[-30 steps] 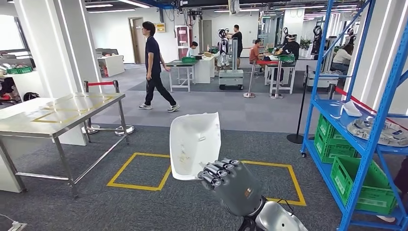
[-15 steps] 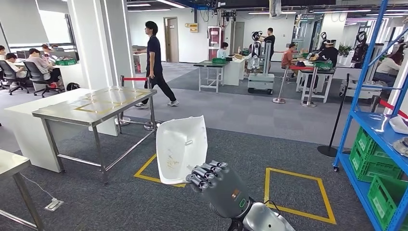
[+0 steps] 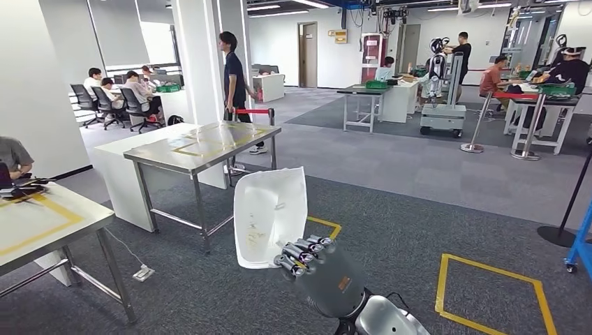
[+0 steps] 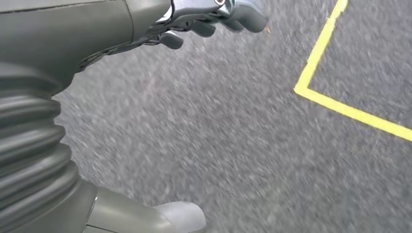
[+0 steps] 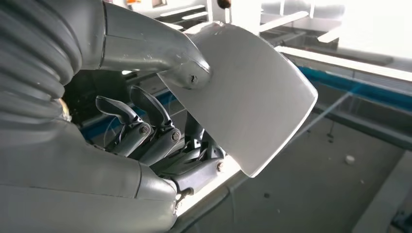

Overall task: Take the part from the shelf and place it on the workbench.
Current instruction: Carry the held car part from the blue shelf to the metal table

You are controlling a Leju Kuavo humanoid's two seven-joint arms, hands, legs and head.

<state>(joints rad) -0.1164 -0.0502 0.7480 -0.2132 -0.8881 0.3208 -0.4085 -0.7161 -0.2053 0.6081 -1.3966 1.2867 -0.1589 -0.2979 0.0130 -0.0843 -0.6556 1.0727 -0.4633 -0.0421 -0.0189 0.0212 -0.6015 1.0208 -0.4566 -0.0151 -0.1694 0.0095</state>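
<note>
Head view: the white part [image 3: 270,215] is held upright by the right hand [image 3: 317,272], whose dark fingers [image 3: 299,254] are curled over the part's lower edge; the part is carried in the air above the grey carpet, in front of the robot's body. A steel workbench [image 3: 202,149] with yellow tape on its top is seen ahead and to the left of the part, well apart from it, with a white block standing just behind it. A second table [image 3: 42,223], also marked with yellow tape, is seen at the left edge. Yellow tape squares [image 3: 489,293] are laid on the carpet to the right. A person in dark clothes [image 3: 234,77] is seen behind the workbench beside a white column, and further people are seated at desks in the background. Left wrist view: the left hand [image 4: 145,29] is seen above blurred grey carpet and a yellow tape line [image 4: 340,109]; its fingers [image 4: 209,19] are spread with nothing between them, so the hand is empty and relaxed. Right wrist view: the thumb [image 5: 160,53] is pressed on one face of the white part [image 5: 248,102] and the dark fingers [image 5: 150,126] are set against the other, so the part is firmly grasped.
</note>
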